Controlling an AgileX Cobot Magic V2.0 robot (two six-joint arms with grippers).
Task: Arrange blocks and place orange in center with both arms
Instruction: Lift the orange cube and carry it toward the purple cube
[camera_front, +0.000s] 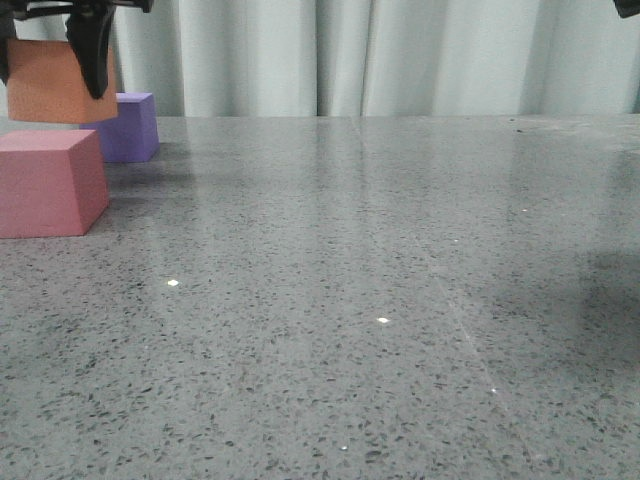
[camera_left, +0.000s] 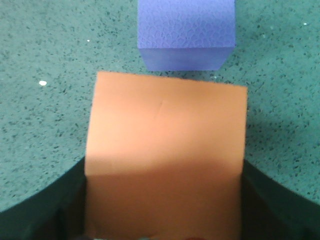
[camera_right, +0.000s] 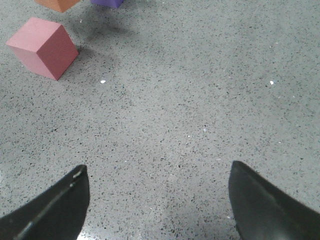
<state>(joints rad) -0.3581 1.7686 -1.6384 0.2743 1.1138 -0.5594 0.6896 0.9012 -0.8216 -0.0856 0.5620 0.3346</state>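
My left gripper (camera_front: 48, 60) is shut on the orange cube (camera_front: 45, 90) and holds it in the air at the far left, above and just behind the pinkish-red cube (camera_front: 50, 185). The purple cube (camera_front: 132, 127) stands on the table behind them. In the left wrist view the orange cube (camera_left: 165, 145) fills the space between the dark fingers (camera_left: 35, 212), and the purple cube (camera_left: 186, 35) lies just beyond it. My right gripper (camera_right: 157, 170) is open over bare table, with the pinkish-red cube (camera_right: 42, 47), the orange cube (camera_right: 57, 4) and the purple cube (camera_right: 107, 2) far off.
The grey speckled table (camera_front: 380, 300) stretches wide to the right of the cubes. Its far edge (camera_front: 400, 117) meets a pale curtain (camera_front: 400, 55). A dark part of the right arm (camera_front: 628, 8) shows at the top right corner.
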